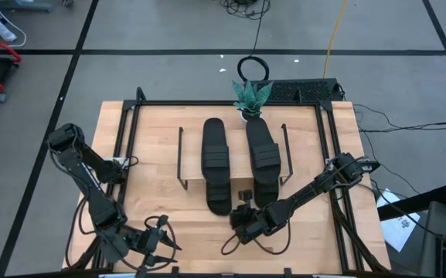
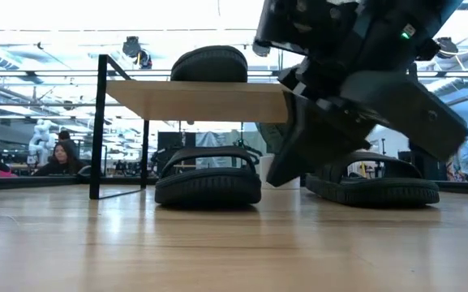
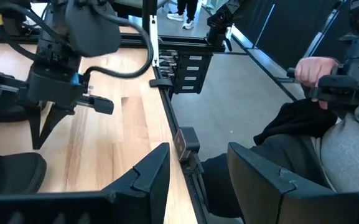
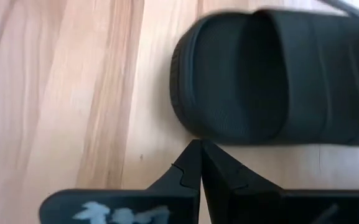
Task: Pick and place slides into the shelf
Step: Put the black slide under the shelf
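Note:
The shelf (image 2: 201, 101) stands mid-table. Two black slides lie on top of its board. Two more slides (image 2: 208, 182) (image 2: 371, 185) rest sole-down on the table under it; their near ends stick out past the board (image 1: 219, 202). My right gripper (image 1: 238, 222) is shut, low over the table, just in front of the left lower slide's rounded near end (image 4: 241, 74). My left gripper (image 3: 198, 180) is open with nothing between its fingers, raised at the table's near left corner (image 1: 157, 243). My right gripper's shut fingertips (image 4: 199, 152) slant down toward the table, right at the rim of the slide's rounded near end (image 4: 195, 134). I cannot tell whether they touch it. The slide lies flat on the table.
A small potted plant (image 1: 251, 96) stands at the table's far edge, behind the shelf. Black frame rails (image 1: 327, 147) run along the table's sides. A person's hand (image 3: 316, 71) shows beyond the near edge. Bare wood lies left of the shelf (image 1: 149, 170).

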Tool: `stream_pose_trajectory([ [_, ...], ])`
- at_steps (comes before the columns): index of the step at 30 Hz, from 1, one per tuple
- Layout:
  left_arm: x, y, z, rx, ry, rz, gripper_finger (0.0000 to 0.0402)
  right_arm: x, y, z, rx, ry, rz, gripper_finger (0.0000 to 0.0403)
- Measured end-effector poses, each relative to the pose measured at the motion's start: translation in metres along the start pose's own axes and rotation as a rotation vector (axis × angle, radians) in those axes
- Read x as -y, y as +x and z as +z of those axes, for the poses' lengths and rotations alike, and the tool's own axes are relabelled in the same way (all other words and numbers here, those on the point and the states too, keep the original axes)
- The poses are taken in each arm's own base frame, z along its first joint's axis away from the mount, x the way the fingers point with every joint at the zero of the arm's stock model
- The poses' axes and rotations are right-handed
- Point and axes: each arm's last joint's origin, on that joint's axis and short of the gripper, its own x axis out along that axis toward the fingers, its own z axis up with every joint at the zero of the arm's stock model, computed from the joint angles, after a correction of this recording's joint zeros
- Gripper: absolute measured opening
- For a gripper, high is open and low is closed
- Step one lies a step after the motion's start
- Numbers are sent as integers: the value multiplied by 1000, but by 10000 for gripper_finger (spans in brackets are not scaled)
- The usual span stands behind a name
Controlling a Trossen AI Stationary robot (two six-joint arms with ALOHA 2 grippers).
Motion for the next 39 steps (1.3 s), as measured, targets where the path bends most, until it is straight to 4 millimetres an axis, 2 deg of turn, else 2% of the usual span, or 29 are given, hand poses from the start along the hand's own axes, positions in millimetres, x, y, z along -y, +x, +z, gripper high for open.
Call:
stream_pose_trajectory([
  [11, 3, -2, -2, 5, 3, 1, 157, 11, 6, 2, -10, 45, -16, 0],
  [22, 5, -3, -2, 2, 14, -3, 157, 7, 1, 1, -6, 10, -6, 0],
  [24, 7, -5, -5, -18, 55, -25, 157, 3, -9, 3, 11, -25, 12, 0],
  [27, 12, -7, -14, -66, 142, -44, 157, -2, -35, 8, 68, -67, 61, 0],
  [34, 24, -7, -31, -79, 398, -26, 151, 1, -114, 26, 327, -148, 110, 0],
  [37, 25, -4, -36, -81, 451, -4, 120, 10, -147, 33, 477, -182, 126, 0],
  [39, 25, -3, -37, -80, 460, 12, 87, 22, -161, 30, 591, -224, 199, 0],
])
